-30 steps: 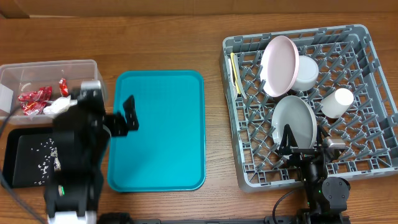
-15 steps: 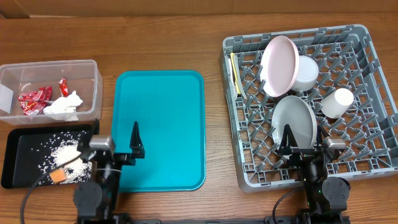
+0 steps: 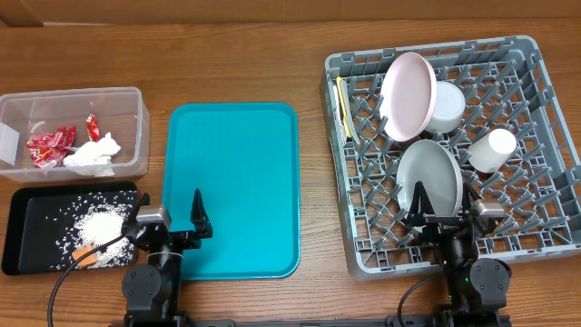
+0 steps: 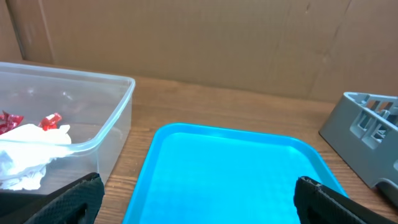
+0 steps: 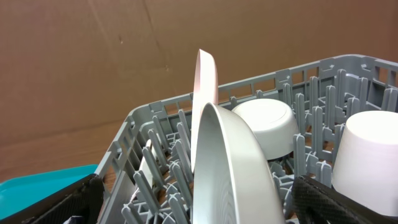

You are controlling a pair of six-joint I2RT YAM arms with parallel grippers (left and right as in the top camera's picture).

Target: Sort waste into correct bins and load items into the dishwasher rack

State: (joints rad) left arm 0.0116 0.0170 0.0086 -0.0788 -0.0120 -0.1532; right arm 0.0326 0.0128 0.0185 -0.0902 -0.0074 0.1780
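Observation:
The clear tub [image 3: 136, 127] holds red wrappers [image 3: 50, 145] and the white napkin [image 3: 93, 154]; it also shows in the left wrist view [image 4: 112, 118]. The black tray [image 3: 36, 218] holds rice [image 3: 98, 223] and the orange cube [image 3: 82, 256]. The grey rack [image 3: 545, 182] holds the pink plate [image 3: 408, 95], grey plate [image 3: 428, 177], bowl [image 3: 448, 106], cup [image 3: 493, 150] and yellow cutlery [image 3: 343, 104]. My left gripper [image 3: 172, 216] is open and empty at the teal tray's near left corner. My right gripper [image 3: 445, 207] is open and empty at the rack's front, with the grey plate [image 5: 230, 168] between the fingers' line of sight.
The flat teal tray [image 3: 231, 182] lies bare between the bins and the rack, also in the left wrist view [image 4: 230, 168]. A brown cardboard wall stands behind the table. A cable runs from the left arm across the black tray's near corner.
My left arm has come down at the teal tray's near left corner. The napkin now lies in the tub. The right arm has not moved.

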